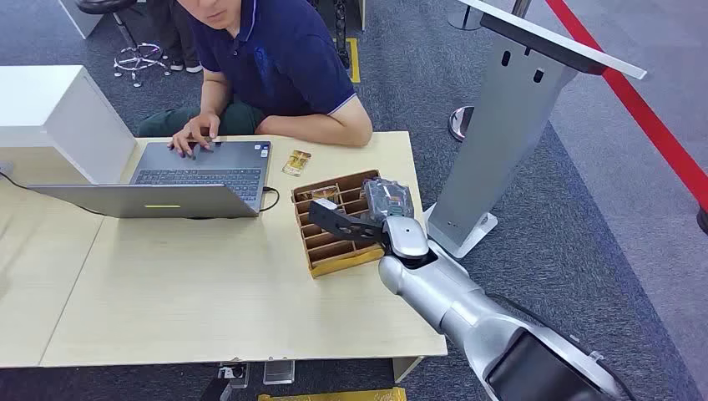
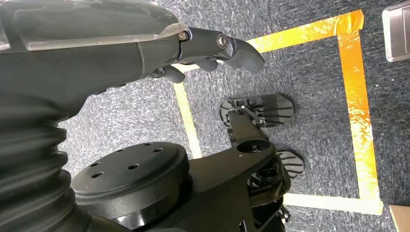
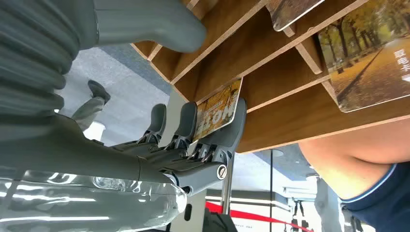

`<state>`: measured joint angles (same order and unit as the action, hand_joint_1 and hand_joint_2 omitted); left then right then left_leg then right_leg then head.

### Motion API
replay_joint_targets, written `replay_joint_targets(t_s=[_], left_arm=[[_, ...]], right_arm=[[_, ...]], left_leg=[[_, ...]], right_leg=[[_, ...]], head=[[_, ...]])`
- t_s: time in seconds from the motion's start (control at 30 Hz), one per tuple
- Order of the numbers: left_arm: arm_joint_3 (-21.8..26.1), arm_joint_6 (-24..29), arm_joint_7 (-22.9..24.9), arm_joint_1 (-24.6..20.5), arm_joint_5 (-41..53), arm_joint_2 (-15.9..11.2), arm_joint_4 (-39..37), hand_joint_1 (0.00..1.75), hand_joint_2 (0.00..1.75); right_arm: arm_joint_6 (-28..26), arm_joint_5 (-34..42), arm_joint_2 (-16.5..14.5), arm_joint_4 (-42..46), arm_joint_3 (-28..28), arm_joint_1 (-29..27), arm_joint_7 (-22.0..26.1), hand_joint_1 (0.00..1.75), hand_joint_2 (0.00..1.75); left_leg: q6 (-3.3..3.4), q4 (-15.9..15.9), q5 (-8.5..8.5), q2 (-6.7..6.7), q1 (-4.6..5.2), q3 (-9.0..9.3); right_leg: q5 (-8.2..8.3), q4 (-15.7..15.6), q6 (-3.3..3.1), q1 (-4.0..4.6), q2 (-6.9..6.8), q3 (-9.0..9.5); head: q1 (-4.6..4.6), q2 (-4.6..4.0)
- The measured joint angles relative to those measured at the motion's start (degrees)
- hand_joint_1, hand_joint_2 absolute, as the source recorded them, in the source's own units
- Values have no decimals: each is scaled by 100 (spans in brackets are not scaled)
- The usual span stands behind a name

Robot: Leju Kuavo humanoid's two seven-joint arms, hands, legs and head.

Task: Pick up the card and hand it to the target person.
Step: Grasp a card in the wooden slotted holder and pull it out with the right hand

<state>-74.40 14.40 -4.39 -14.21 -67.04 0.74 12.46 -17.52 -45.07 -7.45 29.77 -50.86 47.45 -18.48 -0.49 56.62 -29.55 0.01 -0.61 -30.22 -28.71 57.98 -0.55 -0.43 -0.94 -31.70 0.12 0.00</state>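
The card [image 3: 218, 110] is being reached in the wooden rack [image 1: 346, 251]; the right robot hand [image 3: 193, 130] touches it with fingers extended, nothing gripped yet. Next, a pinch is needed.

A slotted card tray [image 1: 342, 255] sits on the table [image 1: 209, 309], right of the laptop [image 1: 179, 180]; a person [image 1: 275, 58] sits behind.

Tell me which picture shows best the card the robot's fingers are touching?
The right wrist view: the card sticks out of the wooden box, pressed by a dark finger of the right hand. In the head view the hand hides it. The left wrist view looks at the floor.
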Motion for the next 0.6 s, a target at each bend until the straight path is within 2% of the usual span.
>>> replay_joint_targets(t_s=[0.07, 0.2, 0.53, 0.6], left_arm=[[0, -1, 0, 0, 1, 0, 0, 0, 175], [0, -2, 0, 0, 0, 0, 0, 0, 175], [0, -5, -3, -2, 2, 0, 0, 0, 175], [0, -5, -8, -2, 1, 0, 0, 0, 175]], right_arm=[[-10, -2, 1, 0, 0, 0, -4, 109, 175], [-51, -7, 8, 0, -2, -2, -7, 135, 175], [-81, -58, 39, 0, -20, -10, 0, 142, 175], [-82, -59, 39, 0, -22, -11, 1, 161, 175]], left_leg=[[0, 0, 0, 0, 0, 0], [0, 0, 0, 0, 0, 0], [0, 0, 0, 0, 0, -1], [0, 0, 0, 0, 0, -1]], right_leg=[[0, 0, 0, 0, 0, 0], [0, 0, 0, 0, 0, 0], [0, 0, 0, 0, 0, -1], [0, 0, 0, 0, 0, -1]], head=[[1, 0], [1, 0], [1, 0], [2, 0]])
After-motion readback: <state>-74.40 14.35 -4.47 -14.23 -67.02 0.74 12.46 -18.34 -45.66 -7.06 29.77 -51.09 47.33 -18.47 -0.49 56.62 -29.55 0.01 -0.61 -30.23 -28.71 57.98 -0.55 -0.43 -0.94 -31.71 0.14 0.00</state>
